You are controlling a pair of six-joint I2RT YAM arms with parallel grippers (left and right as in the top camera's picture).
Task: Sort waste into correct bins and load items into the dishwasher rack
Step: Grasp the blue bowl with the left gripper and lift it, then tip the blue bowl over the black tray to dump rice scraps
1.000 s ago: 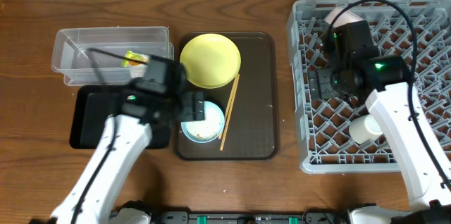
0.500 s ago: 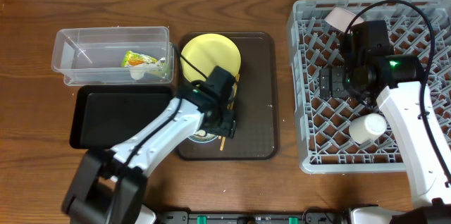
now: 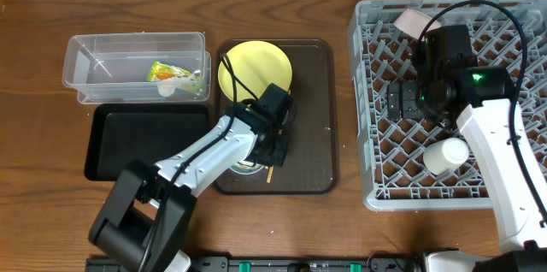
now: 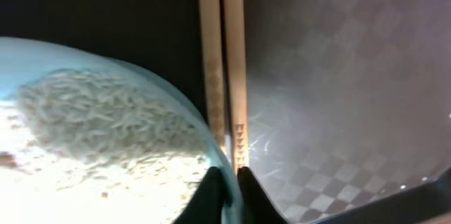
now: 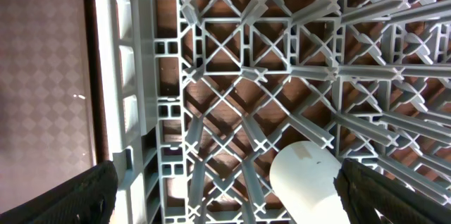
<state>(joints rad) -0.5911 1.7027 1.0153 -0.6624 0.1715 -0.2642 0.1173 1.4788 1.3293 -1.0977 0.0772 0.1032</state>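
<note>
My left gripper (image 3: 272, 142) (image 4: 227, 177) is shut on the right rim of the light-blue bowl (image 3: 242, 164) (image 4: 184, 104), one finger inside and one outside. White rice (image 4: 106, 125) fills the bowl. The wooden chopsticks (image 4: 222, 55) (image 3: 270, 172) lie just beside the rim on the brown tray (image 3: 312, 135). The yellow plate (image 3: 249, 65) sits at the tray's far end. My right gripper (image 3: 404, 101) (image 5: 239, 199) hangs open over the grey dishwasher rack (image 3: 376, 182) (image 5: 141, 76). A white cup (image 3: 449, 154) (image 5: 310, 182) lies on the rack floor near it, and a white bowl (image 3: 413, 22) is at the rack's back.
The clear tub (image 3: 94, 58) at the left holds the green-and-orange wrapper (image 3: 167, 72) and a white scrap (image 3: 167, 89). A black tray (image 3: 128, 144) sits in front of it, beside the brown tray. My left arm lies across the black tray's right end.
My left gripper swung right from the bowl's left side to its right rim and shut on it. My right gripper shifted slightly right over the rack, then held still.
</note>
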